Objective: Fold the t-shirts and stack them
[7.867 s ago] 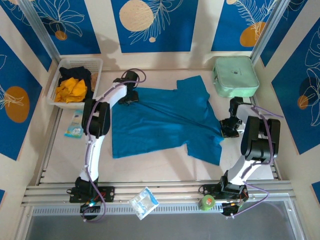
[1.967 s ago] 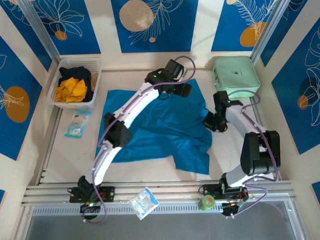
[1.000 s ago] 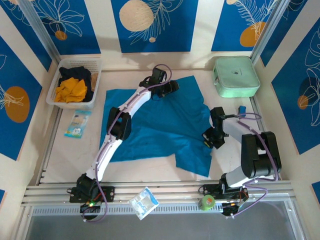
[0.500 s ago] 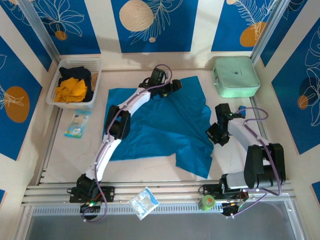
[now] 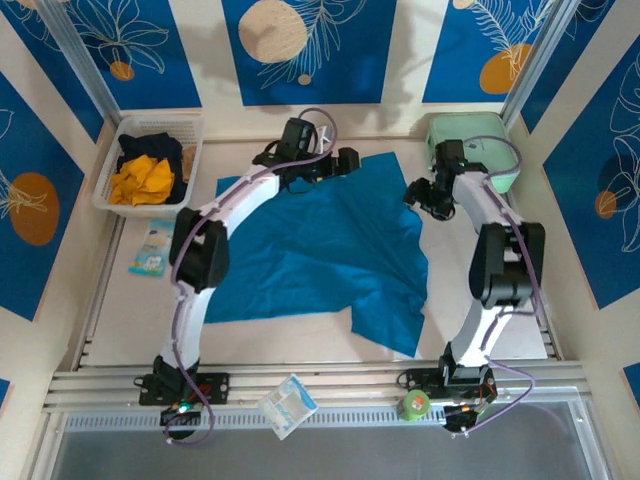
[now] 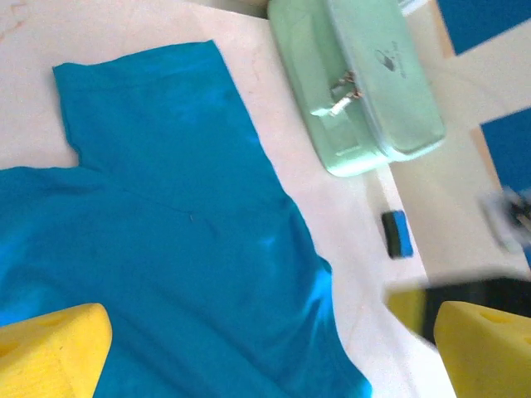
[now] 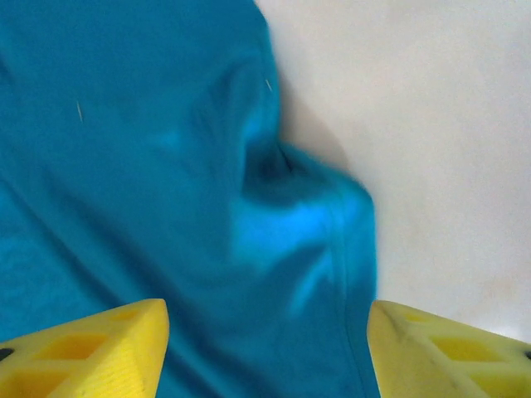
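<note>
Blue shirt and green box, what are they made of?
The blue shirt looks like soft, matte cloth: it wrinkles and folds, and a stitched hem shows. The green box looks like a hard, smooth shell, probably plastic: it keeps its rounded shape, shines slightly and has a small metal-looking pull.

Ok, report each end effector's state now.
Left end effector: open, holding nothing.
Right end effector: open, teal t-shirt beneath it, not gripped.
</note>
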Controlling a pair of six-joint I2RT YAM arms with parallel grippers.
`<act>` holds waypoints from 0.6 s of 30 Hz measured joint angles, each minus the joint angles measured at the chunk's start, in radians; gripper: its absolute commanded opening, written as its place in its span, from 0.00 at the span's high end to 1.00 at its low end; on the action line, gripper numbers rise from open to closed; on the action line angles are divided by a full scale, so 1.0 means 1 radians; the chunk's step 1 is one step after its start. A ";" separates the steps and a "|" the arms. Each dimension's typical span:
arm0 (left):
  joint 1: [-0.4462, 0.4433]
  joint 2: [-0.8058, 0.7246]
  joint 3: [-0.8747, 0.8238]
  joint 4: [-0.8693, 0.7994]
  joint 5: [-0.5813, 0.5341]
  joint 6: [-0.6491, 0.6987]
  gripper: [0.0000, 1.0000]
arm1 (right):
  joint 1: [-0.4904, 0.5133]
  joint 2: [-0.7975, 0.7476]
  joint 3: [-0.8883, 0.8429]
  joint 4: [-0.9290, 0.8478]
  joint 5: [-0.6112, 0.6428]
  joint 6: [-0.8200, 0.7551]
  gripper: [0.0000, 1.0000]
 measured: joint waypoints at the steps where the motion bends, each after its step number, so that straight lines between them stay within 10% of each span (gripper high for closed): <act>1: -0.001 -0.054 -0.058 0.003 -0.001 0.016 0.00 | 0.001 0.050 0.049 -0.004 0.000 -0.016 0.47; 18: -0.003 -0.462 -0.797 0.000 -0.092 0.119 0.00 | 0.055 0.671 0.816 -0.294 0.143 -0.162 0.92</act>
